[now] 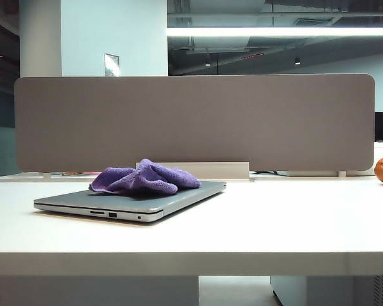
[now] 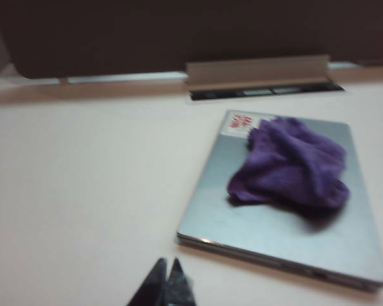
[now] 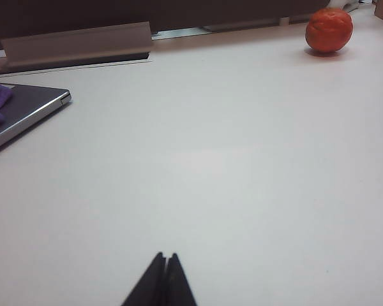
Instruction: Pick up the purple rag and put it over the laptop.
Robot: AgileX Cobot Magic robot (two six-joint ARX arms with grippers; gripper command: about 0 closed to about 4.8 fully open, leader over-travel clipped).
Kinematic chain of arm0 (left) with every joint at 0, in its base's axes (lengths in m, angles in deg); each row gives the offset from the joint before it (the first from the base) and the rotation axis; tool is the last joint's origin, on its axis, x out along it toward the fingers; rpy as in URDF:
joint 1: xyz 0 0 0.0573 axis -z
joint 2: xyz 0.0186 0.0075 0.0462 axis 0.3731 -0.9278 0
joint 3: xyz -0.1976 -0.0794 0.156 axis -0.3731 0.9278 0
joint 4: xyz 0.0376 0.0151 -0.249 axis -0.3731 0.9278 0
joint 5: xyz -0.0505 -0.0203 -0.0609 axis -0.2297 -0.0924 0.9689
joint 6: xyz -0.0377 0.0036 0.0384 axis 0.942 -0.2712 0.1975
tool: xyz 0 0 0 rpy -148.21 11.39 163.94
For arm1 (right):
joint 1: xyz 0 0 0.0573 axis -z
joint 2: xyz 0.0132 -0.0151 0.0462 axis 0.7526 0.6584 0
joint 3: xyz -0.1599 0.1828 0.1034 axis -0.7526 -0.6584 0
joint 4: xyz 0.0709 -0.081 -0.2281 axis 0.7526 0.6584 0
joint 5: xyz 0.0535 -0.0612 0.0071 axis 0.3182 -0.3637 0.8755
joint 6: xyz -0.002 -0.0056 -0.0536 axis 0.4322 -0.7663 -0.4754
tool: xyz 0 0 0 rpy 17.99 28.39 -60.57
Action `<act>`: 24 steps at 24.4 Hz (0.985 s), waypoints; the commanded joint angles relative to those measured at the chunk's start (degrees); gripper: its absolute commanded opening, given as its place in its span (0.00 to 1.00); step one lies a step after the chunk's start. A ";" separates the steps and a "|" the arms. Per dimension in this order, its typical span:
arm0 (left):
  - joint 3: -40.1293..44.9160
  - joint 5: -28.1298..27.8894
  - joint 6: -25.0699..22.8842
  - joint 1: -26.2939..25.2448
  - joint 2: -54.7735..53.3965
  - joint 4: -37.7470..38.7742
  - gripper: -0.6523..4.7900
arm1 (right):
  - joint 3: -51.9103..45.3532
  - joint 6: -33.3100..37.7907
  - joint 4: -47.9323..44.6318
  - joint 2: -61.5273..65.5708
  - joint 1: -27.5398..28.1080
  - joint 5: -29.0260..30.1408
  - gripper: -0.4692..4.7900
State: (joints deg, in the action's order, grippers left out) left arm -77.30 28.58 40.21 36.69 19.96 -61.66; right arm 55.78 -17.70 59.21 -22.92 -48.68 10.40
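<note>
A crumpled, fuzzy lavender-purple cloth rag (image 1: 145, 178) lies bunched on the closed lid of a thin silver-grey laptop (image 1: 131, 202), which rests flat on a white table (image 1: 274, 217). The left gripper (image 2: 167, 273) hangs over bare table near the laptop's front edge, fingertips pressed together, holding nothing. The right gripper (image 3: 164, 264) is likewise closed and empty, well apart from a round orange fruit (image 3: 329, 29) by the grey divider panel (image 1: 191, 121).

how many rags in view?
1. The purple rag lies bunched on the closed laptop, toward its back half, leaving the front of the lid bare. No other rag shows in any view; the partition hides whatever is behind it.
</note>
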 commanded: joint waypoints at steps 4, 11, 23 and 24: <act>8.76 6.23 0.17 -8.20 6.71 -13.20 0.11 | -0.22 -0.17 -0.79 -0.04 -0.02 -0.02 0.13; 13.68 8.66 0.37 -13.00 11.82 -16.00 0.11 | -0.22 -0.17 -0.81 -0.04 -0.02 -0.02 0.13; 18.58 8.79 0.39 -14.16 15.98 -16.63 0.11 | -0.22 -0.17 -0.79 -0.04 -0.02 -0.02 0.13; 18.56 8.76 0.35 -14.19 16.04 -16.52 0.11 | -0.22 -0.17 -0.79 -0.04 -0.02 0.00 0.13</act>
State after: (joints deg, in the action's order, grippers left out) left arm -58.55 37.08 40.41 22.61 35.96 -77.20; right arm 55.78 -17.70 59.21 -22.92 -48.68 10.42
